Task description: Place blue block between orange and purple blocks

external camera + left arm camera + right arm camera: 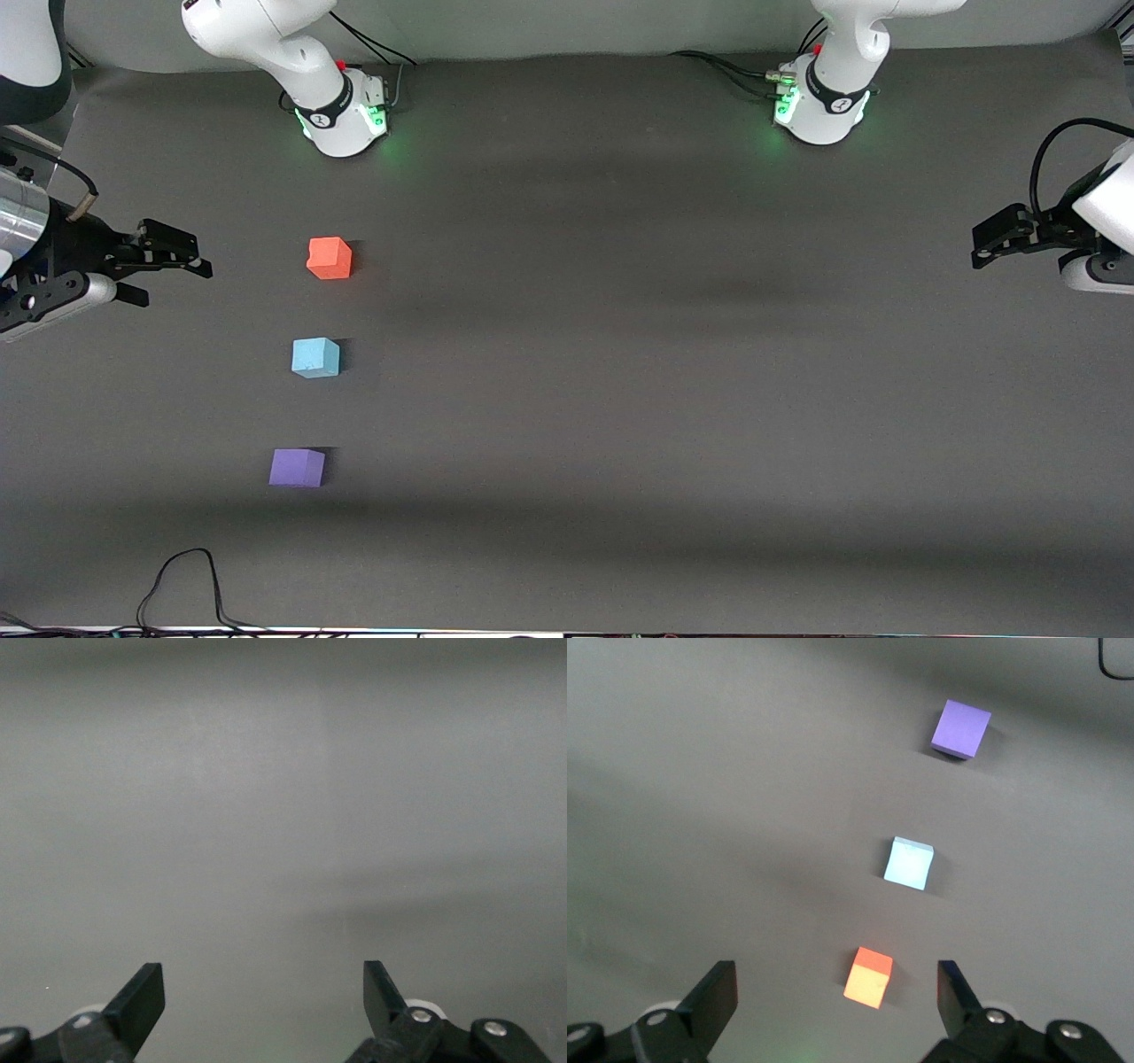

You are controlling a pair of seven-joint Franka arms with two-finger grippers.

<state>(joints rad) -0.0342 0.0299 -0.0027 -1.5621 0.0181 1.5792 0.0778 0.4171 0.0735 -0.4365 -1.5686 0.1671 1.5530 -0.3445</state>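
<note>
Three small cubes lie in a row on the dark table toward the right arm's end. The orange block (330, 258) is farthest from the front camera, the blue block (315, 357) sits in the middle, and the purple block (297, 467) is nearest. The right wrist view shows the same row: orange (868, 977), blue (909, 863), purple (961, 728). My right gripper (173, 270) (833, 992) is open and empty, up in the air beside the orange block at the table's end. My left gripper (979, 248) (263, 988) is open and empty, waiting at the other end.
The dark mat (620, 354) covers the table. A black cable (182, 585) loops near the front edge. The two arm bases (341, 111) (819, 106) stand along the back edge.
</note>
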